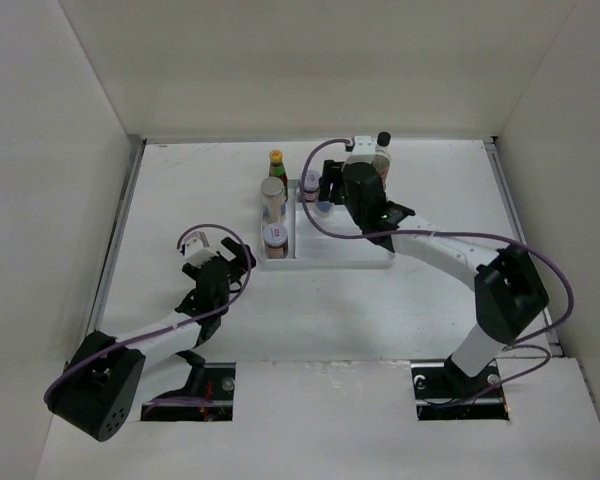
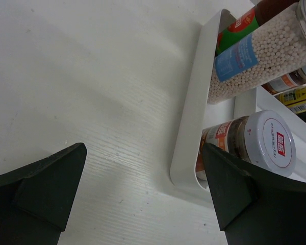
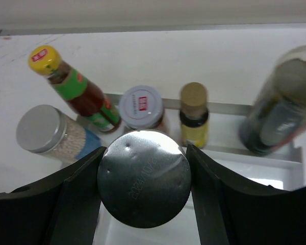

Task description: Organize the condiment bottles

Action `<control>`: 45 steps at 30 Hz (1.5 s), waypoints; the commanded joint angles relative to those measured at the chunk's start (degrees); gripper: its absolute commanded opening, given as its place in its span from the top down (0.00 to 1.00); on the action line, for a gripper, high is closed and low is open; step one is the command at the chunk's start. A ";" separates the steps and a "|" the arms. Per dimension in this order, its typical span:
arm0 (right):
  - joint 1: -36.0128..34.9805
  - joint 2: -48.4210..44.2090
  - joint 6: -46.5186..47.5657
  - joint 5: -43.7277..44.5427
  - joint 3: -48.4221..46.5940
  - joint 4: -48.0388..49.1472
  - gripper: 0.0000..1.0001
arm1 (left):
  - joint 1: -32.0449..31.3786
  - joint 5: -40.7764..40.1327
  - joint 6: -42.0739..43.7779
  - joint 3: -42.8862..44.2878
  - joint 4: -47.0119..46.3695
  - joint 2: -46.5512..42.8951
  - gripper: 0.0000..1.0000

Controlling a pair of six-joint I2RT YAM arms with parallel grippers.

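My right gripper (image 3: 145, 151) is shut on a silver-lidded jar (image 3: 144, 178), held over the white divided tray (image 3: 275, 171). Behind it stand a yellow-capped sauce bottle (image 3: 71, 87), a silver-lidded jar of white beads (image 3: 46, 133), a white-lidded spice jar (image 3: 141, 106), a small tan-capped bottle (image 3: 194, 115) and a tall dark bottle (image 3: 283, 102). In the top view the right gripper (image 1: 325, 192) is over the tray's (image 1: 330, 258) back middle part. My left gripper (image 1: 220, 262) is open and empty, just left of the tray's near corner (image 2: 194, 117), close to a white-lidded jar (image 2: 265, 140).
White walls enclose the table on the left, back and right. The right arm (image 1: 450, 250) stretches across the tray's right side. The bead jar (image 2: 260, 56) stands in the tray's left column behind the white-lidded jar. Bare table (image 1: 330, 310) lies in front of the tray.
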State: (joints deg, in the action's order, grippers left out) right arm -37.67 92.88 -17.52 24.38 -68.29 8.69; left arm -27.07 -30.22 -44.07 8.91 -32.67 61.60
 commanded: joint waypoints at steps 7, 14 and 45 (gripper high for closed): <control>-3.33 8.36 1.96 -1.70 -8.96 8.54 0.57 | 0.75 -0.81 -1.01 2.96 -0.47 2.91 0.00; -4.29 13.02 2.05 -1.53 -8.08 8.01 0.51 | 0.75 -1.16 -1.28 4.27 0.76 4.75 0.00; 24.88 -38.66 -25.19 3.04 48.07 25.06 0.00 | 2.50 -3.45 0.57 12.71 23.51 -4.04 0.00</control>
State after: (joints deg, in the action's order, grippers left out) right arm -13.58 53.67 -35.59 27.66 -21.54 27.83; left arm -24.77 -32.93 -44.10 18.04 -11.60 58.08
